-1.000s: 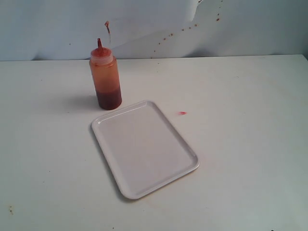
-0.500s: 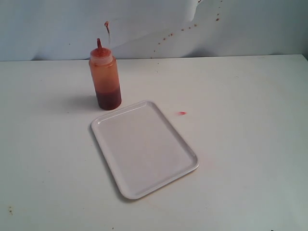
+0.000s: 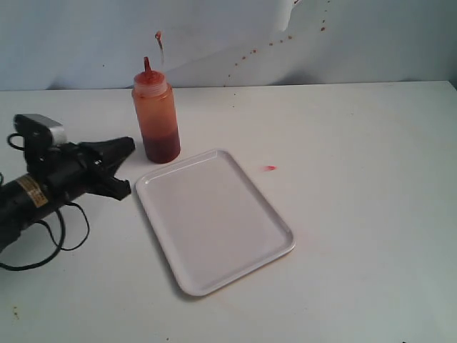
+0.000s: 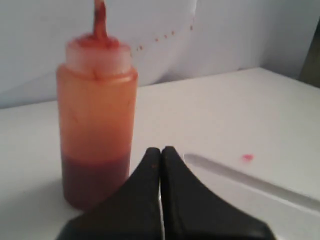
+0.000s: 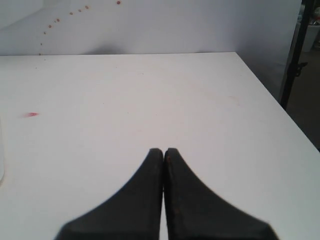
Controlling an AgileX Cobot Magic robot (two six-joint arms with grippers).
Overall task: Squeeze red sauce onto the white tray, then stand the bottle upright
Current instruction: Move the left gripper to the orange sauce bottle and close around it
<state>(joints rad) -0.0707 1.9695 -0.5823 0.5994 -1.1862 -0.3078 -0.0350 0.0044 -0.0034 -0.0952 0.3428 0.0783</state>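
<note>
Left gripper [image 3: 123,166] sits low at the left of the table [image 3: 357,143], jaws pressed together and holding nothing, just left of the bottle [image 3: 156,118]. The bottle stands upright beside the tray's [image 3: 214,221] far left corner, red sauce [image 3: 162,146] settled in its bottom. Right gripper [image 5: 163,151] hangs over the table, jaws pressed together too, empty.

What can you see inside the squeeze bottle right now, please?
The translucent bottle shows dark red sauce settled at its bottom; above that, the orange-smeared wall hides whether anything clings inside.
</note>
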